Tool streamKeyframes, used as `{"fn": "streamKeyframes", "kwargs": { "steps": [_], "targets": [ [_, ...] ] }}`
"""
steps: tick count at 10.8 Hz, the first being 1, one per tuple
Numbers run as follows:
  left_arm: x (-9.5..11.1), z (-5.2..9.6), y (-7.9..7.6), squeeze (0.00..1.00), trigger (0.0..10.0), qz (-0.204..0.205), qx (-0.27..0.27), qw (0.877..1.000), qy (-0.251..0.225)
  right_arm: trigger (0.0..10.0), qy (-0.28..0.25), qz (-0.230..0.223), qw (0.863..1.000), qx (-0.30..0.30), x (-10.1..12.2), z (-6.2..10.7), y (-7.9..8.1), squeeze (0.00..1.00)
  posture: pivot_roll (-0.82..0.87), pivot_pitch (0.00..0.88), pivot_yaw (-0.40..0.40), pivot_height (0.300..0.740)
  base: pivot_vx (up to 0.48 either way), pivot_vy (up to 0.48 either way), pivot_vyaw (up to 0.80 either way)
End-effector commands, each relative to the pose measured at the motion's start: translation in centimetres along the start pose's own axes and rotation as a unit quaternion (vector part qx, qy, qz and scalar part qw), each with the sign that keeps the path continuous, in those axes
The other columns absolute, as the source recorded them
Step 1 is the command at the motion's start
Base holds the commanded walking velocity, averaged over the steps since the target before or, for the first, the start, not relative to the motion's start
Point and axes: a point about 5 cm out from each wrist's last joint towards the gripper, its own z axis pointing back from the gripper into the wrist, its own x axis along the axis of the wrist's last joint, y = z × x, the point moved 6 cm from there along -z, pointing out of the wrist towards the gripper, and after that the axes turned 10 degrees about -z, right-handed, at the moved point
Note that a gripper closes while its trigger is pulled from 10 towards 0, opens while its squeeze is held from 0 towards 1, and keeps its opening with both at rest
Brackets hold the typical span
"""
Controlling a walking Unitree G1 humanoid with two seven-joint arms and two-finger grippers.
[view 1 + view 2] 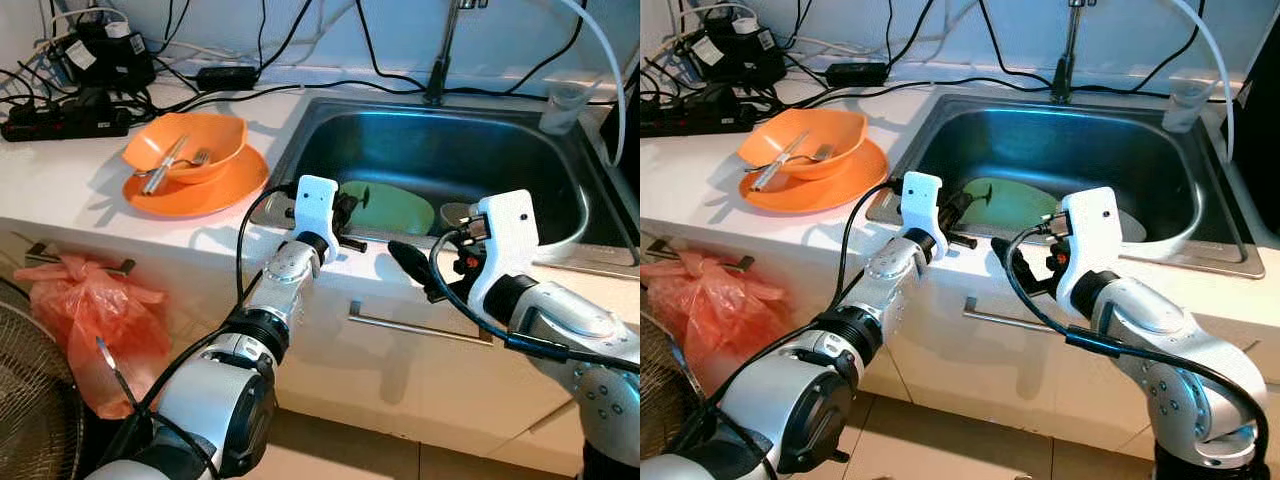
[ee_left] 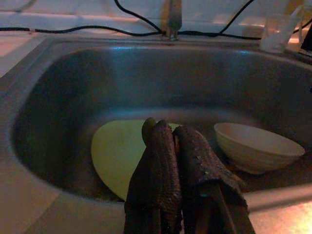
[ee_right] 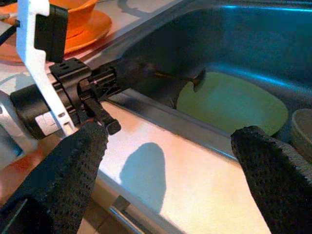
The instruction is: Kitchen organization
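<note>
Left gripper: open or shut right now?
Shut. In its wrist view the left gripper has both black fingers pressed together with a spoon's handle between them, poised over the sink's front edge, above the green plate.

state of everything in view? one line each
Left hand: shut on a spoon, over sink's front edge.
Right hand: open, empty, above counter edge.
Green plate: lying in sink.
Beige bowl: upright in sink, empty.
Orange bowl: on orange plate, cutlery inside.
Red bag: hanging from drawer handle.
</note>
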Motion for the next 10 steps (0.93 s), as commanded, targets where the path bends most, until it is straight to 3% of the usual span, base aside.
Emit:
{"fn": "streamKeyframes", "kwargs": {
  "steps": [1,2,3,4,6,8,10],
  "targets": [
    [1.1,-0.5,-0.1,0.00,0.7,-0.001,-0.001,1.000,-0.011,10.0,-0.002,0.003,1.000,0.005,0.2,0.1,0.5,0.00,-0.31,0.000,0.046,0.740,0.000,0.000,0.00],
    [3.3,-0.7,0.3,0.00,0.0,-0.005,0.002,0.998,-0.055,10.0,-0.017,-0.008,1.000,0.000,0.7,-0.1,0.3,0.00,-0.30,0.000,0.045,0.740,0.000,0.000,0.00],
    [5.3,-0.8,0.6,0.00,0.0,0.000,0.005,0.995,-0.097,10.0,-0.032,-0.015,0.999,-0.006,1.3,-0.2,0.1,0.00,-0.30,0.000,0.043,0.740,0.000,0.000,0.00],
    [8.6,-0.4,0.8,0.00,0.0,0.028,0.002,0.985,-0.168,10.0,-0.059,-0.026,0.998,-0.016,2.5,0.0,-0.5,0.00,-0.30,0.000,0.038,0.740,0.000,0.000,0.00],
    [9.9,0.2,0.9,0.00,0.0,0.039,-0.004,0.979,-0.202,10.0,-0.063,-0.022,0.998,-0.016,3.0,0.5,-0.9,0.00,-0.31,0.000,0.027,0.740,0.000,0.000,0.00],
    [10.0,0.4,0.4,0.00,0.0,0.039,-0.016,0.978,-0.203,10.0,-0.068,-0.001,0.997,-0.032,4.3,1.3,-2.6,0.00,-0.31,0.000,0.014,0.740,0.000,0.000,0.00],
    [11.1,0.6,0.5,0.00,0.0,0.038,-0.014,0.975,-0.219,10.0,-0.072,0.000,0.997,-0.036,4.7,1.4,-2.7,0.00,-0.31,0.000,0.015,0.740,0.000,0.000,-0.76]
  ]
}}
